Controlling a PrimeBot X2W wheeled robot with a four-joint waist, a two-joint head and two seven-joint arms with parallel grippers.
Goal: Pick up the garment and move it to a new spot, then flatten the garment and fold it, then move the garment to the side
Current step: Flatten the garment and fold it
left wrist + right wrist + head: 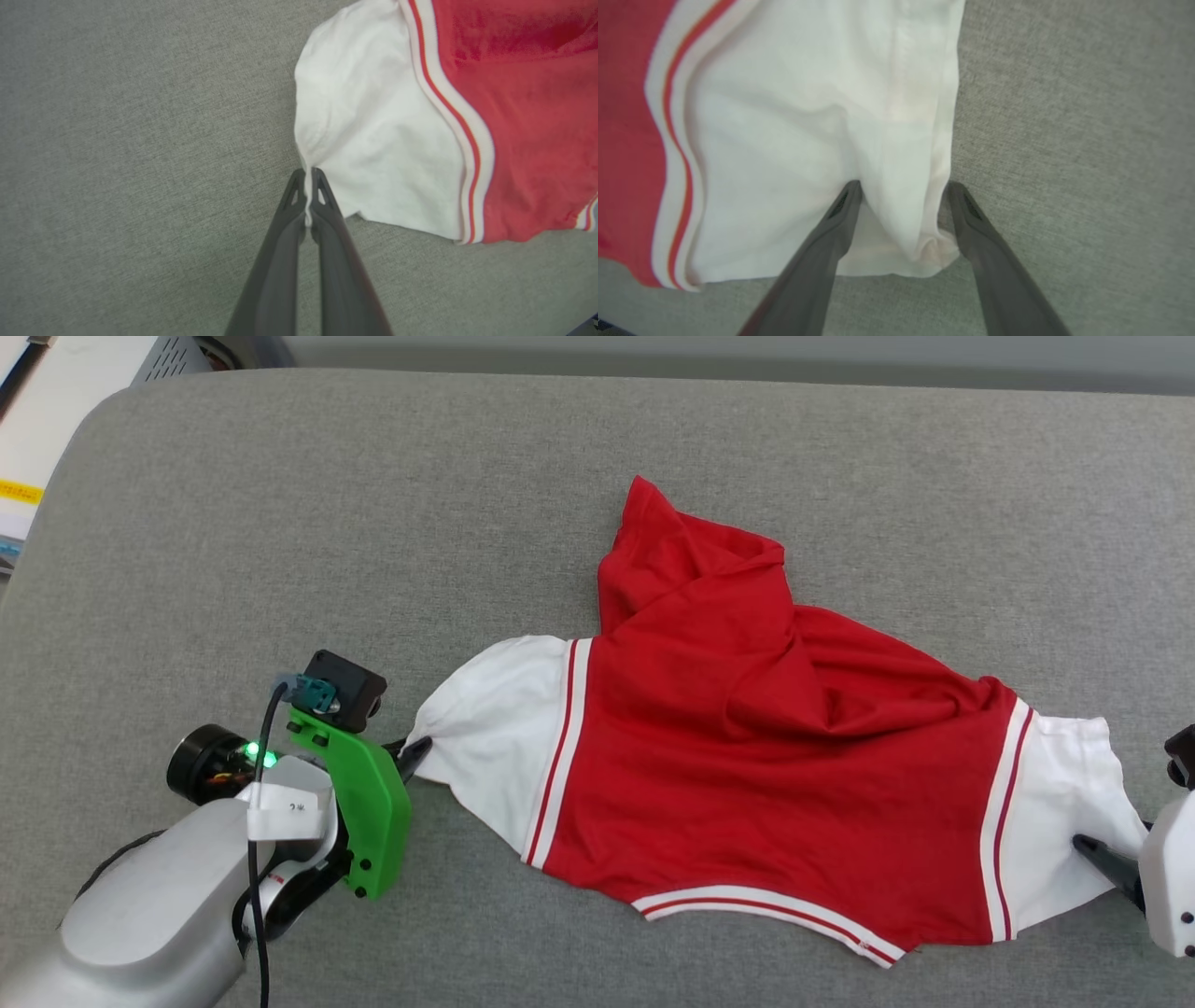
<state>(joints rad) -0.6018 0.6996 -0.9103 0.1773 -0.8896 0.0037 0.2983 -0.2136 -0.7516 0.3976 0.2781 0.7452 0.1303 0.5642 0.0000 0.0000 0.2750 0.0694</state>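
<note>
The red jersey T-shirt [747, 756] lies rumpled, plain side up, across the middle and right of the grey cushion [373, 504]. Toward the cushion's left, the left gripper [308, 184] is clamped on one white sleeve's hem, probably to stretch the cloth flat. At the cushion's right, the right gripper [903, 191] stands spread astride the other sleeve, gripping nothing.

Head camera overlooks the garment [747, 756]; wrist cameras (close) face its ends.

The garment [747, 756] is red with white sleeves and red-striped white trim; the cushion [280, 523] is grey.
</note>
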